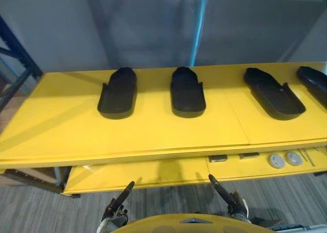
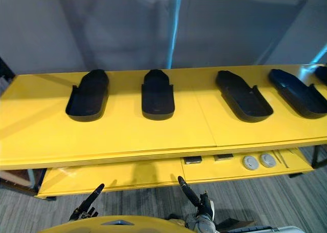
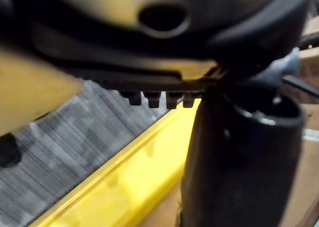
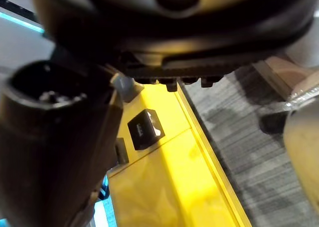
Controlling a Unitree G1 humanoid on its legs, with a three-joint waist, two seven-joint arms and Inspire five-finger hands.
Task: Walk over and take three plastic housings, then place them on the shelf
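On the glossy yellow table (image 1: 61, 120), five plastic housings lie in a row, well apart from each other. Each is matt black and shaped like a long shallow trough, with low raised side walls and one rounded end. The left housing (image 1: 117, 92) and the second housing (image 1: 187, 91) lie lengthways, rounded ends toward the grey wall (image 1: 153, 28). The third housing (image 1: 273, 93) and the fourth housing (image 1: 314, 82) lie at a slant, the fifth cut off by the edge of the view. The tabletop is smooth and made of two panels that meet at a thin seam.

Under its front edge, a lower yellow shelf (image 1: 127, 174) holds two round grey discs (image 1: 285, 159) side by side. Left of the discs on this shelf sit two small dark blocks (image 1: 218, 158). The floor is ribbed grey carpet (image 1: 41, 207).

The left hand (image 1: 120, 200) and the right hand (image 1: 227, 197) hang low over the carpet in front of the shelf. Both have straight fingers pointing toward the table. They touch nothing and are well apart from the housings.
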